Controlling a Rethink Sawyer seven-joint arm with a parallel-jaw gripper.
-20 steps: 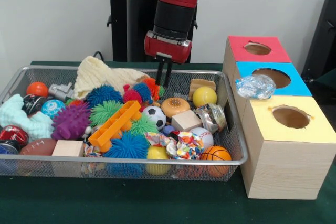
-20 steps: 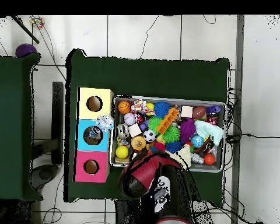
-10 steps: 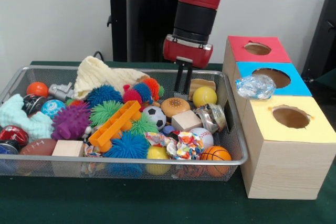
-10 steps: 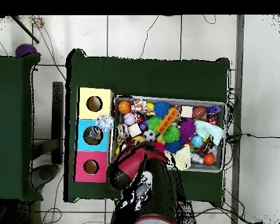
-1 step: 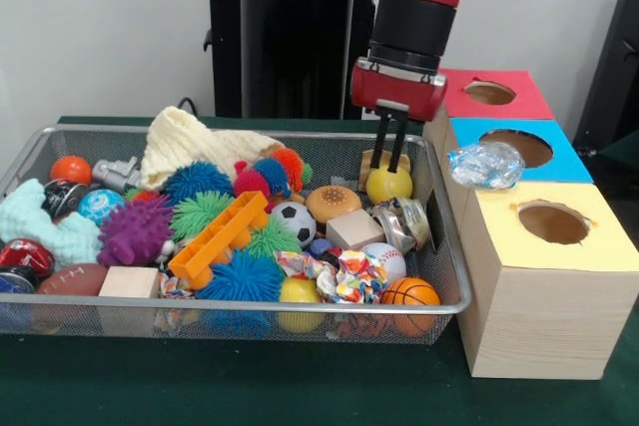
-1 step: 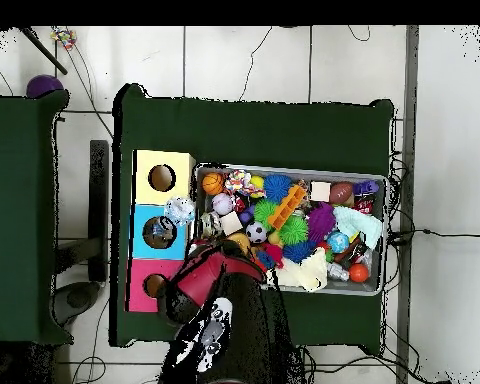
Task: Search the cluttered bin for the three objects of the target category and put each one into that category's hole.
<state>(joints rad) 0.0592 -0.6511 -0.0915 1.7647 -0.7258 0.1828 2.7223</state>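
Note:
The wire bin holds a jumble of toys: spiky balls, sports balls, wooden blocks, an orange brick. My gripper hangs at the bin's back right corner, its two dark fingers slightly apart and pointing down, open with nothing between them. Their tips are just above a yellow ball, which sits in front of a wooden block. Beside the bin stand the red box, the blue box and the yellow box, each with a round hole. In the overhead view the arm hides the gripper.
A crumpled foil wad lies on the blue box's near edge, beside its hole. A burger toy, a soccer ball and a small jar lie close to the gripper. The bin's right wall runs along the boxes.
The arm has swung right along the bin's back, from above the blue and red spiky balls to above the yellow ball. The toys have not moved.

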